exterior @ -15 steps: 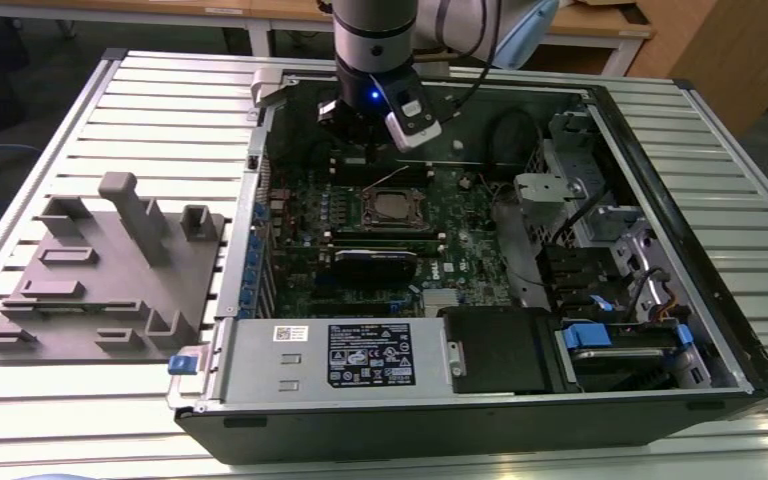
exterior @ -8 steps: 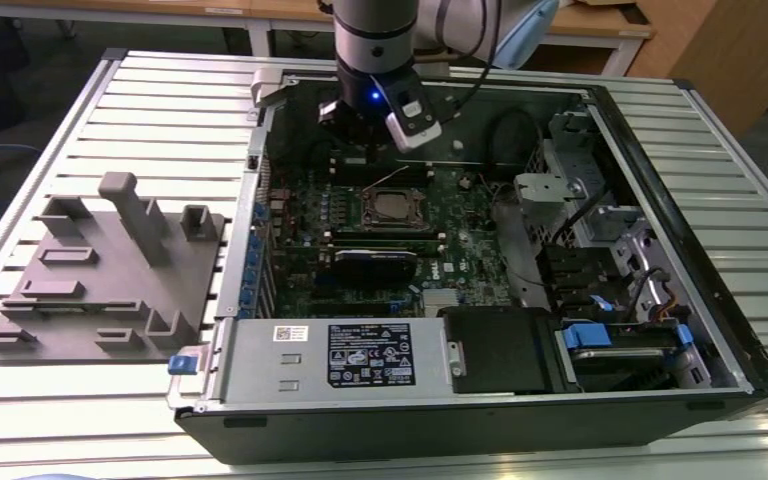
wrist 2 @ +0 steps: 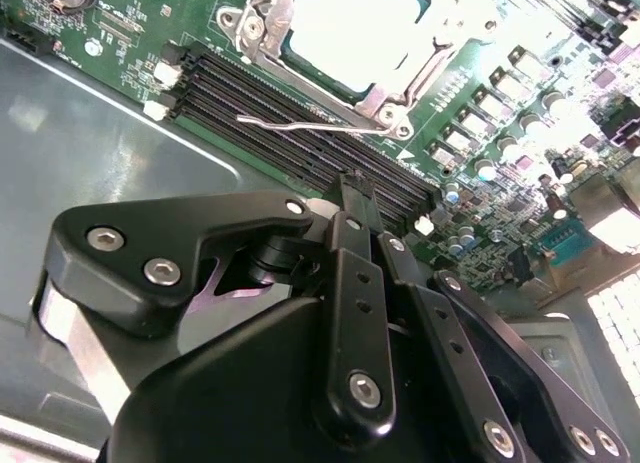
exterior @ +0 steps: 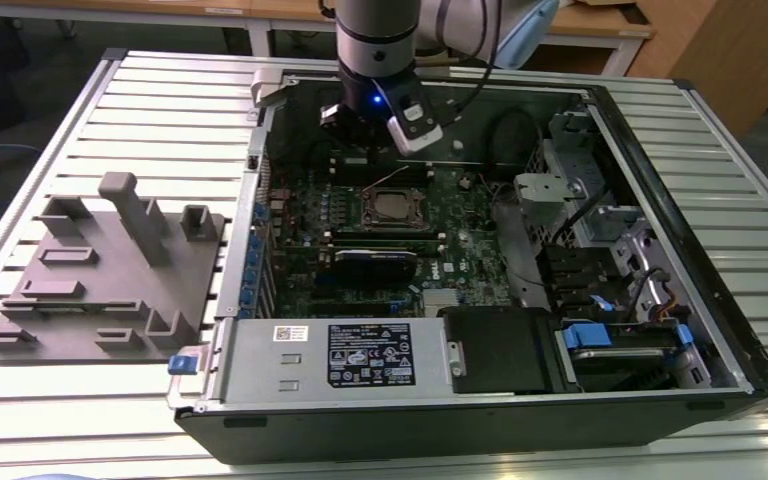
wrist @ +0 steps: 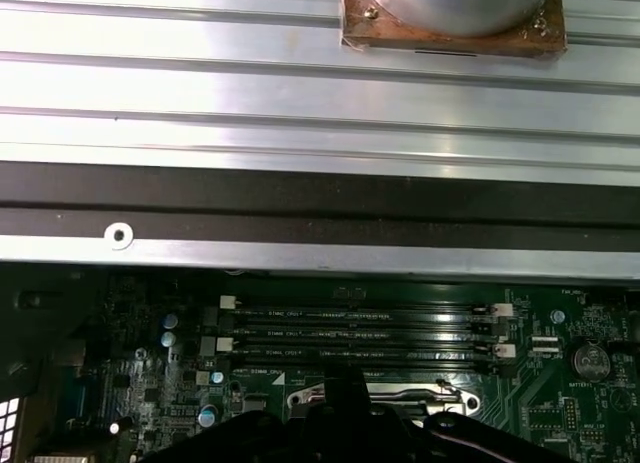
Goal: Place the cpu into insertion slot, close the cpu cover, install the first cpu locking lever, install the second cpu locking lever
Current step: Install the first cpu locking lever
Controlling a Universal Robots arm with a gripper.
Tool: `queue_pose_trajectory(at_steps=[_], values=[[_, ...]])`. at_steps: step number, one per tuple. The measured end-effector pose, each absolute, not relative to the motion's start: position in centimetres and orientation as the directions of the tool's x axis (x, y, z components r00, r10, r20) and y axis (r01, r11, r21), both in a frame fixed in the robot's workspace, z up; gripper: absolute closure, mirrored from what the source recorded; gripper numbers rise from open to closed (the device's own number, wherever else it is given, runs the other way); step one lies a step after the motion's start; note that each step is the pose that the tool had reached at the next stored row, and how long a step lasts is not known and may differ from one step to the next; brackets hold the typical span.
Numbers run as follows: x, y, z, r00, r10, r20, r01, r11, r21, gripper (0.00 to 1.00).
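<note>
The black linkage gripper [wrist 2: 350, 188] looks clenched and empty in the second wrist view, its tips near a thin silvery wire lever [wrist 2: 300, 123], probably so as to work it. The flat silver-topped cpu [wrist 2: 350, 23] sits in the metal-rimmed insertion slot [wrist 2: 392, 111], framed by the silvery cpu cover [wrist 2: 262, 33].

In the first wrist view, long black memory slots [wrist: 360, 333] run beside the socket.

In the exterior view, a white label [exterior: 368, 355] on the grey power-supply box [exterior: 257, 360] carries print too small to read.

Cpu [wrist 2: 345, 23] is seated flat in insertion slot [wrist 2: 388, 111], silver top up, framed by cpu cover [wrist 2: 265, 33]. One thin wire locking lever [wrist 2: 300, 125] is left unlatched alongside.
</note>
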State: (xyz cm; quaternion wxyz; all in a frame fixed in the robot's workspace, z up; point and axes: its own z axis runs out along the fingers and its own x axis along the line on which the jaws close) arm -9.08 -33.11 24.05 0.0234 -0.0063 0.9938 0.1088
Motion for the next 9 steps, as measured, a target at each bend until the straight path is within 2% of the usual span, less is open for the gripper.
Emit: queue_pose_trajectory(at_steps=[9], values=[[-8.73, -33.11, 24.01, -0.999, -0.007, -0.048, -0.018, 0.976, 0.216, 0.9]])
